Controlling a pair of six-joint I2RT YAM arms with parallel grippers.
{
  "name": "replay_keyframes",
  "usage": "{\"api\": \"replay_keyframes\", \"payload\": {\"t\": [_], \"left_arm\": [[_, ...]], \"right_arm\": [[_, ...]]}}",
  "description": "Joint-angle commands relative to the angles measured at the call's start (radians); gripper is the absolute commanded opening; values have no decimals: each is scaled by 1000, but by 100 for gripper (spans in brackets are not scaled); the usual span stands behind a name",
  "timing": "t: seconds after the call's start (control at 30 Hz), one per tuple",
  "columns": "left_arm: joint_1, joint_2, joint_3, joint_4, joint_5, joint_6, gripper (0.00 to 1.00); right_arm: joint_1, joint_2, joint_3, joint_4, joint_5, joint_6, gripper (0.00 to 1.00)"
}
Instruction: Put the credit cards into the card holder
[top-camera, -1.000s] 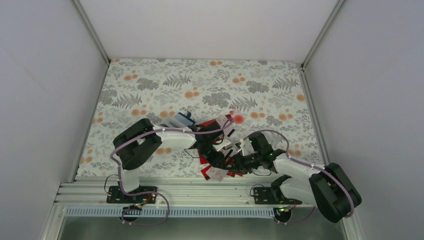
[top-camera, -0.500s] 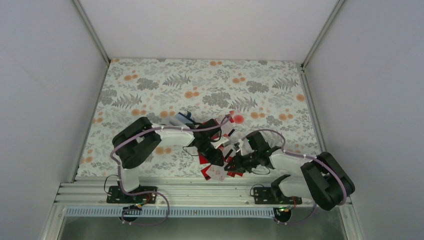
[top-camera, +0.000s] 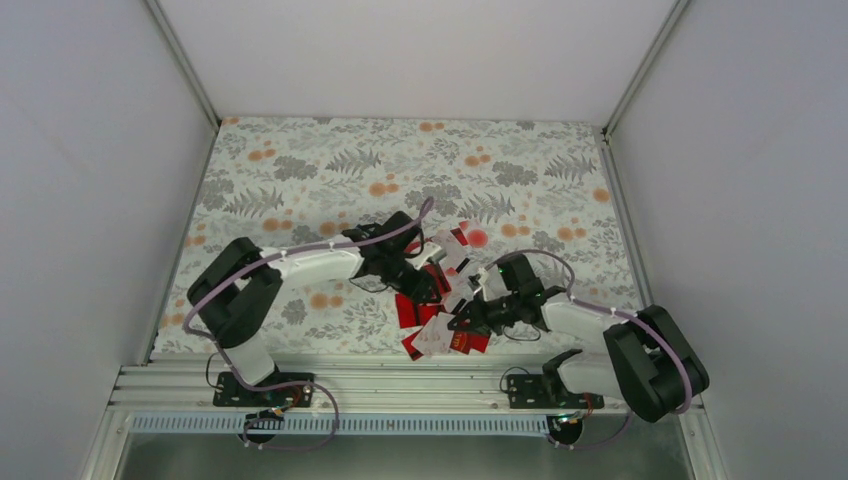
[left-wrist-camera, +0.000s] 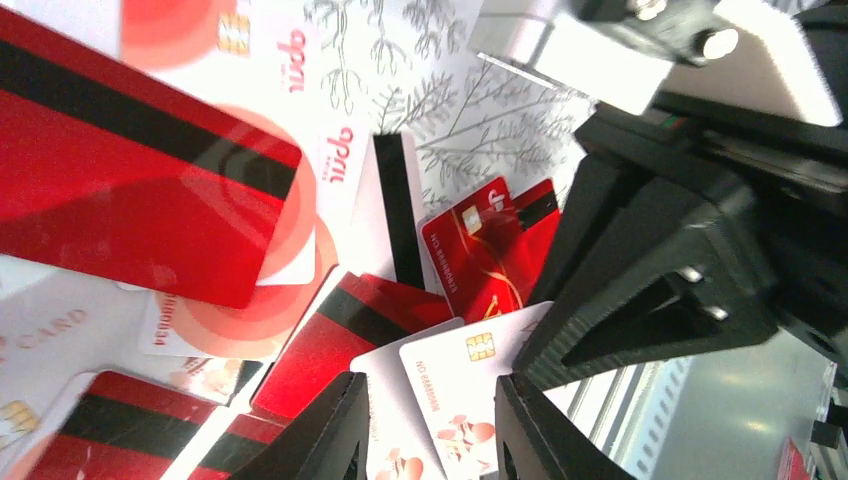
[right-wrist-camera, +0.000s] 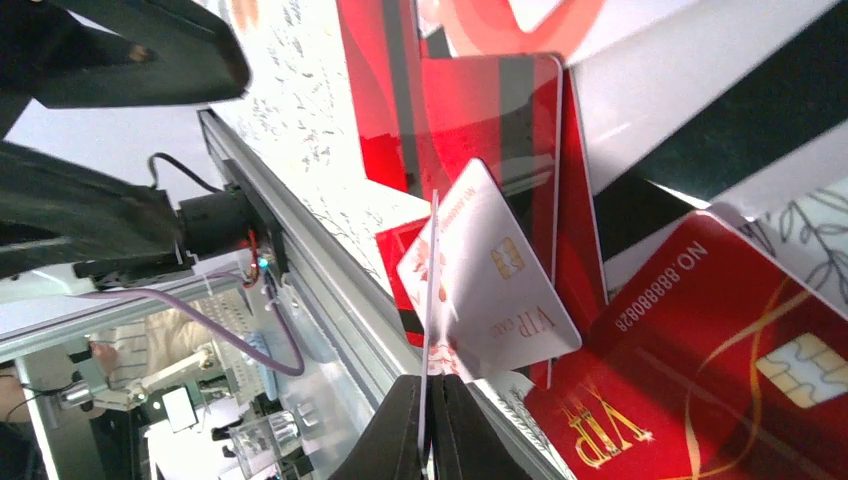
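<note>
Right, both arms are in over the heap; the credit cards (top-camera: 440, 300) lie scattered and overlapping on the floral tablecloth (top-camera: 300, 170), in the middle of its near half, with the closest ones reaching the aluminium rail (top-camera: 400, 385) at the table's front edge; the right gripper (right-wrist-camera: 430, 388) is clamped tight, and pinched between its fingers is a thin pale card (right-wrist-camera: 433, 260), seen edge-on and standing up off the pile rather than lying flat; just behind it shows a white VIP card (right-wrist-camera: 500, 290) over red striped ones, and a red VIP card (right-wrist-camera: 720, 380) with a gold chip sits to the right in that wrist view; over on the other side the left gripper (left-wrist-camera: 430, 430) hovers above the heap, jaws part-way apart and nothing gripped; through the gap shows a white chip card (left-wrist-camera: 462, 385) among the others; a striped red card (left-wrist-camera: 120, 190) fills the upper left of that view, and the black bulk of the right gripper looms just beside, so the two grippers are close together over the same cards; the card holder I cannot pick out in any view.
</note>
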Motion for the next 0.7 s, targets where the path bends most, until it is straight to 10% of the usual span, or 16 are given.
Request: {"api": "replay_keyframes", "payload": {"t": [0.0,0.67], "left_arm": [[36,-79,-15,-23,9,-20,35],[369,-439,-104,50,433,-61,73]], "right_arm": [[-44,-19,23,47,-78,-38,4],[-153,-16,363,104,-284,113,4]]}}
